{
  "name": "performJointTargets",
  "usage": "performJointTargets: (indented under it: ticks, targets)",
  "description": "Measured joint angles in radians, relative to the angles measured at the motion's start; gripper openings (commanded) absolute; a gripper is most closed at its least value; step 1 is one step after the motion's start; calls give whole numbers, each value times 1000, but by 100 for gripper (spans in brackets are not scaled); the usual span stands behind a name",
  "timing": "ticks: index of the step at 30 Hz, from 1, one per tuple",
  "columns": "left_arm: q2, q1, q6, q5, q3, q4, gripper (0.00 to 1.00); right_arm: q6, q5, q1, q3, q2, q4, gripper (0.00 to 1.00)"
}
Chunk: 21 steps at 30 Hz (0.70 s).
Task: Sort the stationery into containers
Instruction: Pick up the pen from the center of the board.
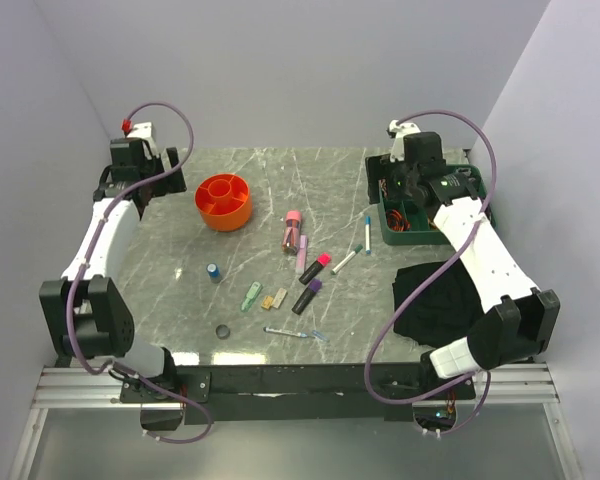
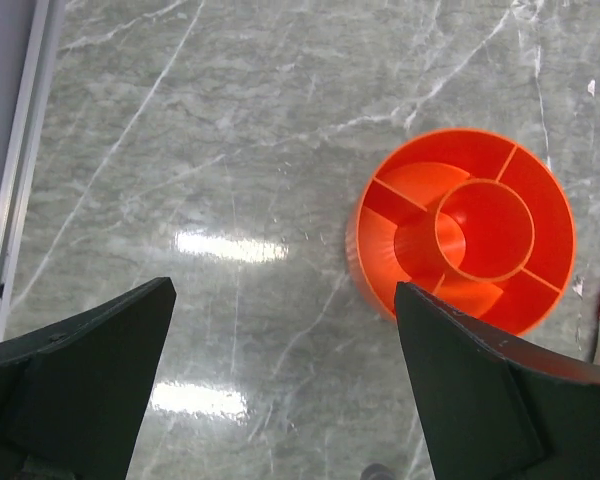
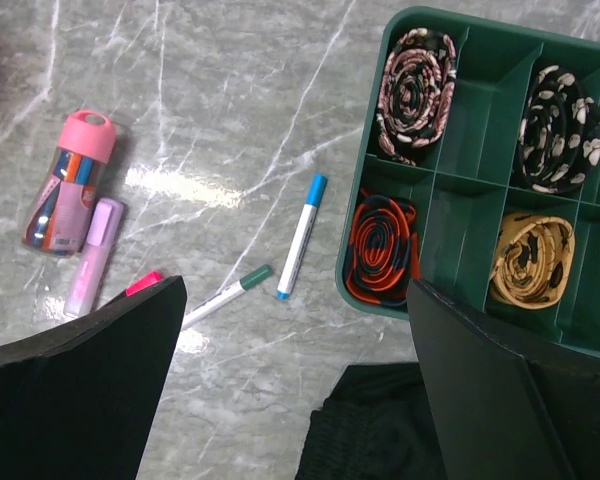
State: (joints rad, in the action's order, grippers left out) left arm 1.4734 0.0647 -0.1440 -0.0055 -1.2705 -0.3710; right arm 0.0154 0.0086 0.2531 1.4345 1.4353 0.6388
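At ten o'clock on the table, the orange divided pot is stood near the wide-spread, empty left gripper; the right gripper is equally spread. The central white pens could be rolled away if pinched off-centre.

One orange pot, two black markers, four coiled bands, one green tray
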Motion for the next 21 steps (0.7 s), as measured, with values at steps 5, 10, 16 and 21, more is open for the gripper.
performJointTargets:
  ticks: [5, 10, 16, 21]
  targets:
    - [48, 1, 9, 0, -66, -16, 99, 0, 2, 0, 0, 5, 1, 100]
    - [48, 2, 8, 15, -103, -19, 99, 3, -55, 0, 0, 8, 14, 100]
    - [43, -3, 1, 59, -106, -32, 100, -45, -161, 0, 60, 81, 52, 100]
    - [3, -30, 0, 86, -84, -47, 100, -114, -228, 5, 147, 181, 59, 97]
